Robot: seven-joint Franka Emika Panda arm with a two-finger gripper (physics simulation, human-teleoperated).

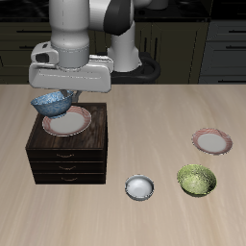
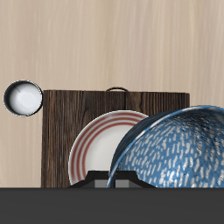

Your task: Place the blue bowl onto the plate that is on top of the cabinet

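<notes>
Bowl [image 2: 171,149], nearest my wrist camera, hangs held in the jaws above the cabinet [image 1: 67,149], offset toward 10 o'clock of the plate [image 1: 66,122] in the exterior view. Lift done; I judge centring, lowering and release remain.

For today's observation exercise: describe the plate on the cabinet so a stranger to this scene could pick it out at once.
Find the dark brown cabinet with three drawers, the largest object on the table. The plate lies flat on its top, white in the centre with a reddish-pink rim, just below the blue bowl held at the gripper. An identical-looking plate exists, but that one rests directly on the table near the green bowl.
</notes>
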